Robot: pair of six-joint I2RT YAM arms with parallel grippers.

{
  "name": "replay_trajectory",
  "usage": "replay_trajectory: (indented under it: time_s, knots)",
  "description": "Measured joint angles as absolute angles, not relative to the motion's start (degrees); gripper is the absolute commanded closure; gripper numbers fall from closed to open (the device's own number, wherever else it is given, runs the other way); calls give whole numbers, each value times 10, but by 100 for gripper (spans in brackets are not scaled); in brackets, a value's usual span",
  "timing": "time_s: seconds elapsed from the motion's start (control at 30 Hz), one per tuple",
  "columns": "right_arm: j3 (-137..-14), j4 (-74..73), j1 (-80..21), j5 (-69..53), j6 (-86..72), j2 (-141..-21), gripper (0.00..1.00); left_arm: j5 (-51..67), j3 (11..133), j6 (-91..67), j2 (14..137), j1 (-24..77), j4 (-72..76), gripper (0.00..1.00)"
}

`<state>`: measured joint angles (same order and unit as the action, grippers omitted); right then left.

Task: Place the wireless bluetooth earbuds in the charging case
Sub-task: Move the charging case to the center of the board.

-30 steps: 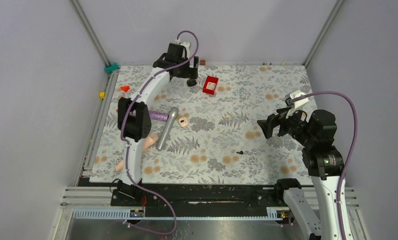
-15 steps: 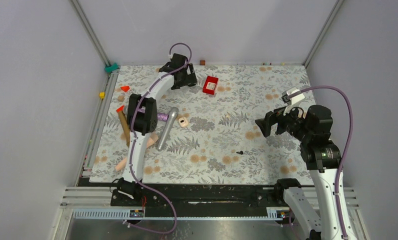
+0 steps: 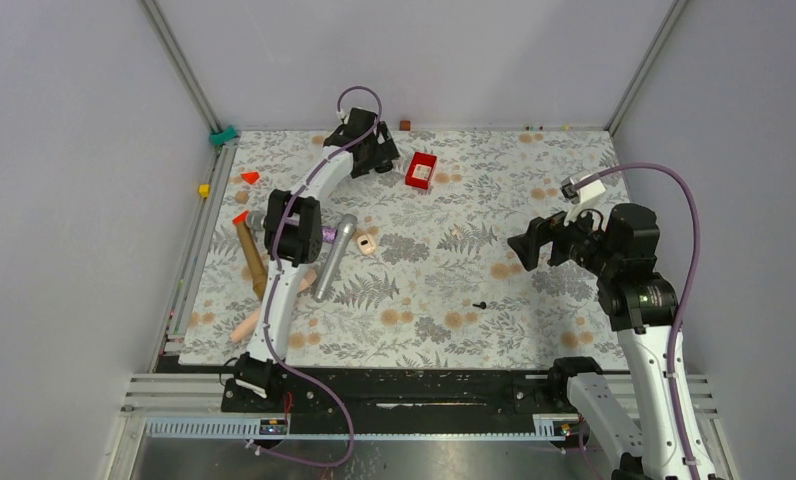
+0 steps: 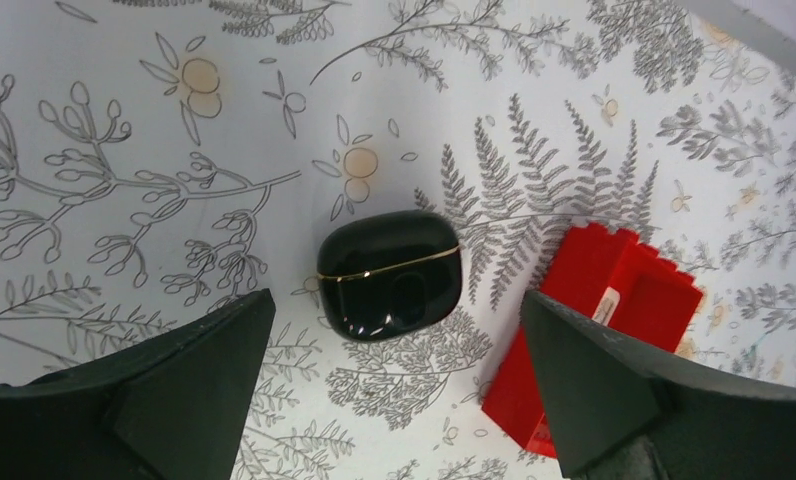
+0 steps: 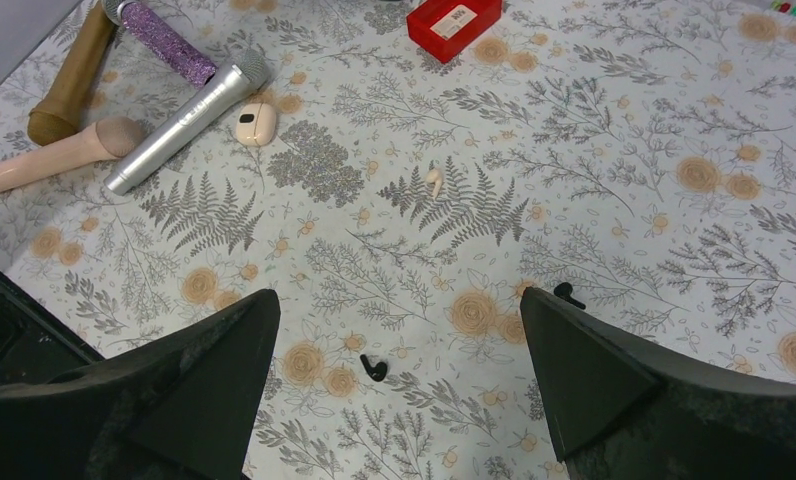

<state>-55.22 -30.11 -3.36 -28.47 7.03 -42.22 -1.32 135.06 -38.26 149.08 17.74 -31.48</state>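
The charging case (image 4: 389, 273) is glossy black with a gold seam, shut, lying on the floral cloth. My left gripper (image 4: 396, 296) is open, hovering above the case with a finger on either side, not touching it. In the top view my left gripper (image 3: 377, 157) covers the case at the back of the table. One black earbud (image 5: 374, 369) lies on the cloth below my open, empty right gripper (image 5: 396, 300); it also shows in the top view (image 3: 480, 304). The second black earbud (image 5: 568, 293) lies by the right finger. My right gripper (image 3: 527, 250) hangs above the table's right side.
A red square box (image 4: 604, 320) lies right beside the case, also in the top view (image 3: 420, 170). A silver microphone (image 3: 332, 257), a purple glitter one (image 5: 164, 40), a brown handle (image 3: 249, 258) and a beige case lie left of centre, a beige earbud a little right of it.
My left arm has swung and lowered its gripper over the case, which now hides under it in the top view. My right gripper has barely moved.
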Motion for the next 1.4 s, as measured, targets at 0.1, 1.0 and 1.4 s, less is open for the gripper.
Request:
replay_trajectory:
  time_s: [0.1, 1.0, 1.4]
  knots:
    - [-552, -301, -34, -286, 66, -427, 1, -6, 1363, -394, 1501, 176, -311, 1]
    - [-582, -315, -34, -311, 36, -439, 1, 61, 1403, -436, 1535, 171, -298, 33]
    - [-595, -324, -34, -324, 31, -439, 1, 89, 1407, -436, 1546, 172, -290, 58]
